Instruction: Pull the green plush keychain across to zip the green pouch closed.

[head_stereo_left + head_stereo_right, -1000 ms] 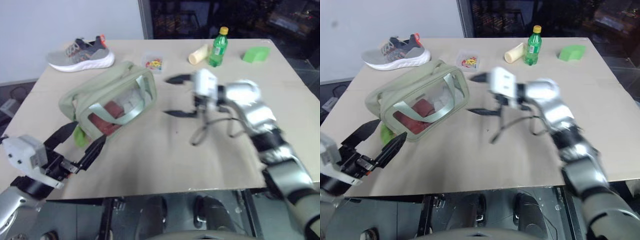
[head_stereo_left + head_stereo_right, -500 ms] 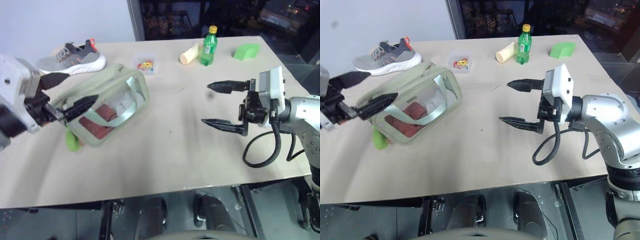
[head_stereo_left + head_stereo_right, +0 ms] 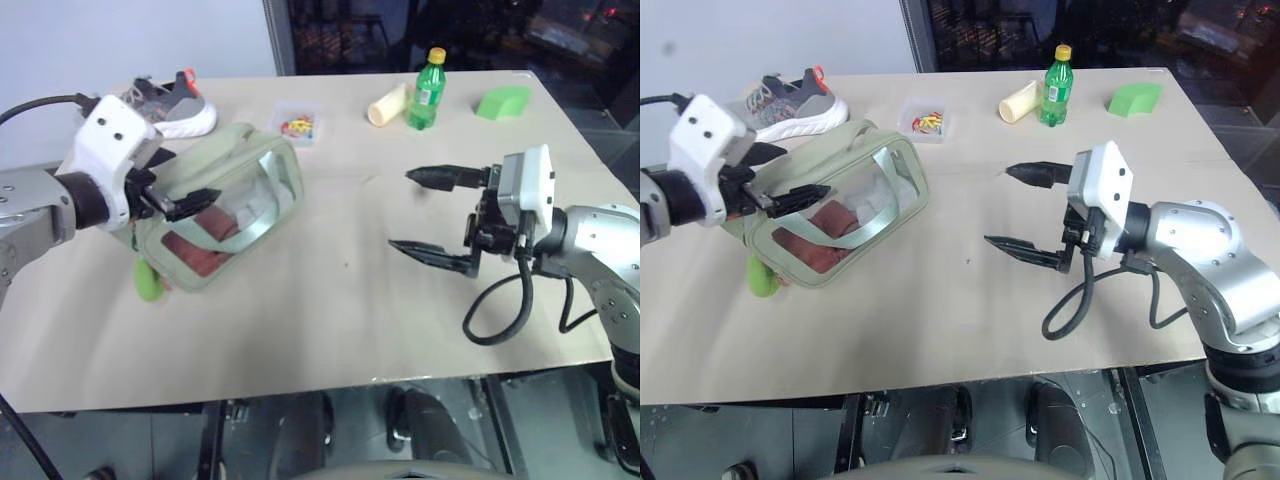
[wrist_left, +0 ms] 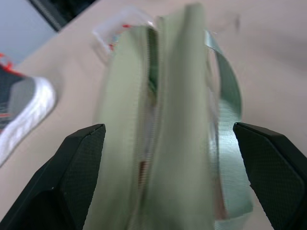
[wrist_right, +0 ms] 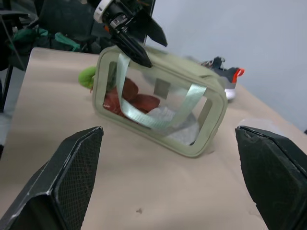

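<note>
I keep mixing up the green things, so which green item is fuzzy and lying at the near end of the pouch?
The green plush keychain, a lime fuzzy blob beside the green pouch. The green bottle and green block are hard and stand far across the table.

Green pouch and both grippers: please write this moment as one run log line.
left gripper: open, above green pouch | right gripper: open, empty, apart from pouch | green plush keychain: at pouch's near end | zipper: not closed

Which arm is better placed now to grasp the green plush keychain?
Left: the left gripper hangs open over the green pouch, near the green plush keychain; the right gripper is farther away.
</note>
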